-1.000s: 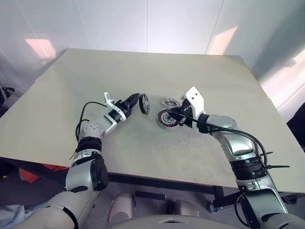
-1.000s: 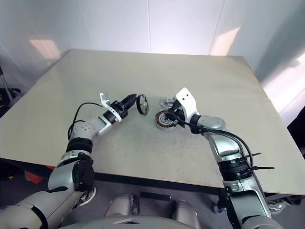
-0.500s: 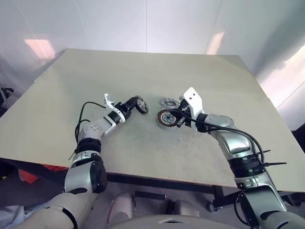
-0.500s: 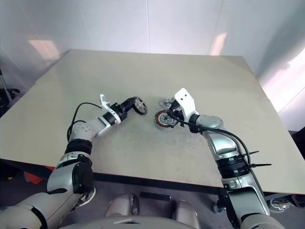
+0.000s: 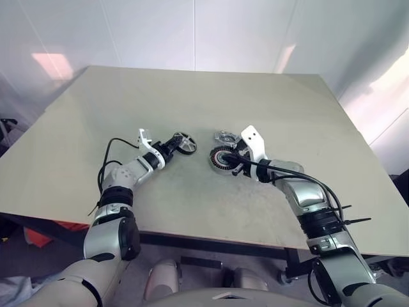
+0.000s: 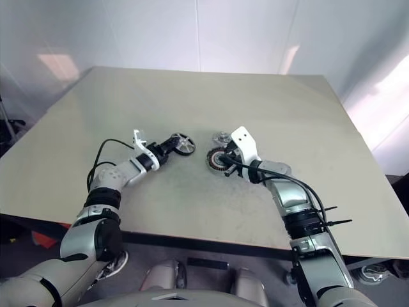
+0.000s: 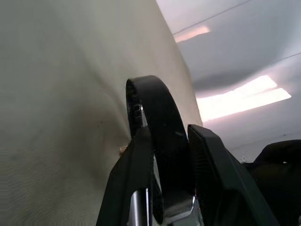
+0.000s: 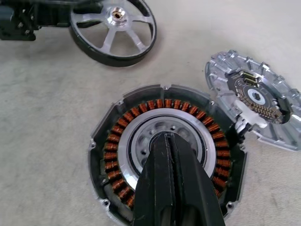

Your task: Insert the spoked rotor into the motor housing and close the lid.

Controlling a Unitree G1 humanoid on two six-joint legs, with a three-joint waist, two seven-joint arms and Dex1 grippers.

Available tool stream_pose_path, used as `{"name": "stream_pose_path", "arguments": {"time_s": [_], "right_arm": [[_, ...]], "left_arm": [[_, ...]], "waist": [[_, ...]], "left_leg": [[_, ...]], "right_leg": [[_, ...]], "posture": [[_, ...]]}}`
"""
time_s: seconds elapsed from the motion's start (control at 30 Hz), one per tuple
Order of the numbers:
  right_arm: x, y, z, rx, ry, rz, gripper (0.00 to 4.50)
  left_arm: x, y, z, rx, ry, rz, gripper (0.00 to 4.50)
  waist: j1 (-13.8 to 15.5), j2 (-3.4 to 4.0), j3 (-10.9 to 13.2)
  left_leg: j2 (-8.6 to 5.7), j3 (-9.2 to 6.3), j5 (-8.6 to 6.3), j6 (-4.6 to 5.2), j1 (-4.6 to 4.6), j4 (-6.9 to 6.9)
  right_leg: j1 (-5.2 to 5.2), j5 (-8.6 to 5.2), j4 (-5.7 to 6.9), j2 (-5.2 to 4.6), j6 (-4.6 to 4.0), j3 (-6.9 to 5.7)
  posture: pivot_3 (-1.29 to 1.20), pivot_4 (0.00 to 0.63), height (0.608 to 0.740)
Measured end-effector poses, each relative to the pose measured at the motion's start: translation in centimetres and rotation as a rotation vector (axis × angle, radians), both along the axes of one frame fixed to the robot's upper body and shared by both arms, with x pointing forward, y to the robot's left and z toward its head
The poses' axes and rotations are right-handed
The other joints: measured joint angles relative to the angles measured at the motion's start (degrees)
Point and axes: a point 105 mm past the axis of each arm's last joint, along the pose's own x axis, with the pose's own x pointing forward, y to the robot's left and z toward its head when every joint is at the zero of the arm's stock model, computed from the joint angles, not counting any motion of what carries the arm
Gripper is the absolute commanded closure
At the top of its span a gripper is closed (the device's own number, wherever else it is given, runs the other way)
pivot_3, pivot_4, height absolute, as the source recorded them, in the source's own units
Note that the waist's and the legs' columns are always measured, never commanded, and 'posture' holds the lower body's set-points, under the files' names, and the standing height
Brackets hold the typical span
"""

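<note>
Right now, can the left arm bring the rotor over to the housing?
Probably yes. The left gripper holds the spoked rotor just beside the motor housing, but the shut right gripper sits over the housing's centre and would have to clear off first.

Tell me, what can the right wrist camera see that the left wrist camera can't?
The right wrist view alone shows the housing with its copper windings, the grey lid lying beside it, and the shut right gripper over the housing's centre. The left wrist view alone shows the left gripper clamping a dark rim edge-on. Both share the spoked wheel and the table.
</note>
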Motion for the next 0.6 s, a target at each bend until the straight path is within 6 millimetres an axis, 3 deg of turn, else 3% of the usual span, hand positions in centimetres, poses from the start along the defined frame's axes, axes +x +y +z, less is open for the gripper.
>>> {"name": "stream_pose_path", "arguments": {"time_s": [0.17,0.33,0.6], "right_arm": [[0.0,-0.3,0.1,-0.007,-0.002,-0.002,4.46],[0.0,-1.0,0.7,-0.013,-0.02,-0.018,4.5],[0.1,-0.9,2.0,-0.003,-0.06,-0.022,4.5]], "left_arm": [[-0.1,-0.1,-0.6,0.024,0.016,0.0,3.3],[0.0,-0.4,-0.2,0.002,-0.001,-0.004,4.09],[-0.6,-0.5,-0.1,-0.072,-0.008,-0.023,4.09]], "waist": [[0.04,-0.01,0.0],[0.02,0.0,-0.01],[0.01,0.0,-0.01]], "left_leg": [[-0.01,-0.01,0.0,0.0,0.04,0.0],[-0.01,-0.01,0.01,-0.01,0.09,0.0],[0.0,-0.01,0.02,-0.03,-0.04,0.0]], "right_leg": [[0.04,0.0,0.0,-0.01,0.0,0.0],[0.06,0.0,0.01,0.0,0.0,0.0],[-0.04,0.0,-0.01,0.0,0.0,0.0]], "posture": [[0.0,0.0,0.74],[0.0,0.0,0.74],[0.0,0.0,0.74]]}}
